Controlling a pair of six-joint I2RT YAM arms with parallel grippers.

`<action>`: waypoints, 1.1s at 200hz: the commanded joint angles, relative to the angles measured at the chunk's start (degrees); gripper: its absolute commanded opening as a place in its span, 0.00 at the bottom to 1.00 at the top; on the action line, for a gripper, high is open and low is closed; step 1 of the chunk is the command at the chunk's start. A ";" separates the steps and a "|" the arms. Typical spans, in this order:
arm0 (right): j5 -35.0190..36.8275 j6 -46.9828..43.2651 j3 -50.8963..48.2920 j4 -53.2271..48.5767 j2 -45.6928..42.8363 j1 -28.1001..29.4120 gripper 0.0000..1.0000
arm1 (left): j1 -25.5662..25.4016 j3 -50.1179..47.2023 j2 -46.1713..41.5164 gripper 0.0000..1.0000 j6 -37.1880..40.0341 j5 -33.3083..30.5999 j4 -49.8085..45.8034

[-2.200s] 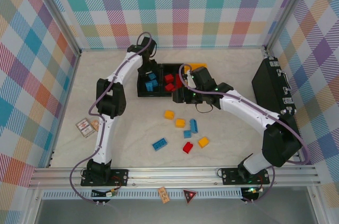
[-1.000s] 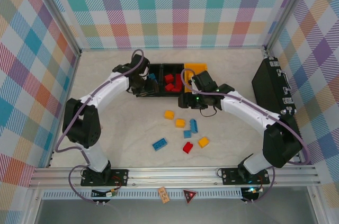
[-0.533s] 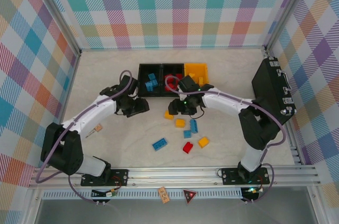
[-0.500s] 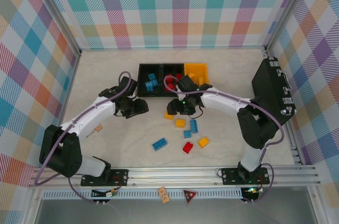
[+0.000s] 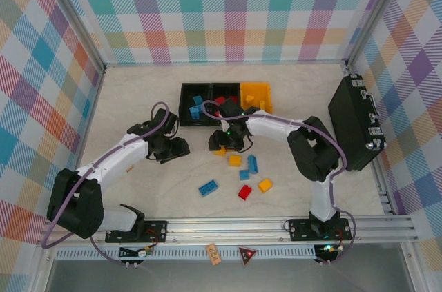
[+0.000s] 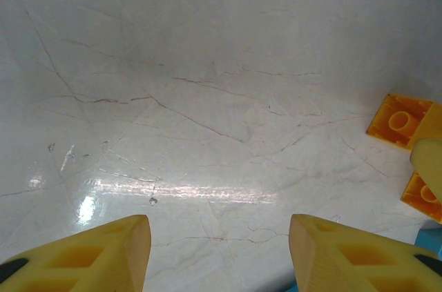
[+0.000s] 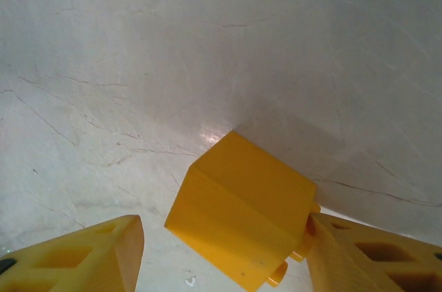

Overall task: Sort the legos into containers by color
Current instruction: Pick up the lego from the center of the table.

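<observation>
Legos [image 5: 235, 160], overhead view: red, blue and yellow-orange pieces loose on the tabletop [image 5: 138, 99], all on the near side of the yellow-orange bin [image 5: 255, 85]. Two black bins [image 5: 207, 85] adjoin that bin on its left, holding blue and red pieces. Left end effector [image 5: 176, 148] and right end effector [image 5: 219, 143] sit low, near-left of the same bin.

Left wrist view: left end effector [image 6: 217, 226] released, fingers apart over bare tabletop; yellow-orange bricks [image 6: 400, 121] at the right edge.

Right wrist view: right end effector [image 7: 224, 219] released, one yellow-orange brick [image 7: 242, 202] tilted between its fingers, studs up against one finger [image 7: 359, 250], a gap to the other.
</observation>
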 commanded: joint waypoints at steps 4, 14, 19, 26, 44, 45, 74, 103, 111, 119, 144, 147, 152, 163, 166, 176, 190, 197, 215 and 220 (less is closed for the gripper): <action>1.05 1.51 4.00 -2.91 2.66 0.48 0.62 | -0.45 -0.99 -1.15 0.55 -1.34 -0.05 -0.52; 1.81 1.58 5.38 -3.97 3.71 0.69 0.62 | -0.39 -1.22 -1.26 0.55 -1.39 -0.04 -0.42; 2.42 1.57 6.10 -4.71 4.21 0.85 0.62 | -0.45 -1.48 -1.35 0.55 -1.46 -0.05 -0.37; 3.20 1.30 7.02 -5.69 5.02 1.17 0.62 | -0.46 -1.70 -1.36 0.55 -1.59 -0.05 -0.29; 5.55 0.27 9.59 -8.55 6.76 2.24 0.62 | -0.40 -2.08 -1.47 0.55 -1.91 0.19 -0.27; 5.70 0.19 9.72 -8.69 6.83 2.30 0.62 | -0.43 -2.16 -1.51 0.55 -1.90 0.21 -0.23; 8.39 -0.33 10.92 -11.10 8.04 3.38 0.59 | -0.43 -3.20 -2.67 0.55 -2.21 1.36 0.89; 8.48 -0.24 9.80 -10.16 7.39 3.49 0.49 | -0.46 -3.92 -3.22 0.55 -2.27 2.67 2.08; 8.53 -0.33 9.69 -10.06 7.13 3.46 0.45 | -0.42 -3.93 -3.13 0.55 -2.39 2.68 2.15; 8.72 -0.54 9.71 -9.89 6.63 3.49 0.43 | -0.42 -3.92 -2.97 0.55 -2.51 2.84 2.26; 9.91 -1.67 9.34 -9.46 3.77 3.42 0.38 | -0.55 -3.93 -2.60 0.55 -2.76 4.66 4.10; 10.14 -1.80 9.21 -9.46 3.29 3.42 0.38 | -0.60 -3.90 -2.53 0.55 -2.74 4.91 4.36; 10.62 -2.03 9.10 -9.43 2.54 3.42 0.38 | -0.71 -3.91 -2.51 0.55 -2.74 5.38 4.82; 11.73 -2.47 8.89 -9.45 0.83 3.19 0.38 | -0.79 -3.86 -2.24 0.55 -2.71 6.45 6.11; 11.81 -2.52 8.75 -9.50 0.47 3.05 0.38 | -0.87 -3.78 -2.04 0.55 -2.74 6.72 6.35; 12.19 -2.73 8.34 -9.49 -1.21 2.41 0.38 | -1.10 -3.46 -1.72 0.55 -2.77 7.49 7.22; 12.82 -2.79 7.40 -9.45 -3.64 1.15 0.37 | -1.95 -2.61 -1.05 0.55 -2.70 8.28 8.72; 13.17 -2.98 6.81 -9.38 -4.93 0.44 0.37 | -2.65 -2.01 -0.56 0.55 -2.71 8.54 9.47; 13.99 -3.78 5.75 -9.98 -7.71 -1.66 0.38 | -4.70 -0.09 1.33 0.55 -2.73 9.09 10.94; 14.30 -4.06 5.50 -10.19 -8.36 -2.28 0.38 | -5.33 0.61 2.00 0.55 -2.76 9.10 11.28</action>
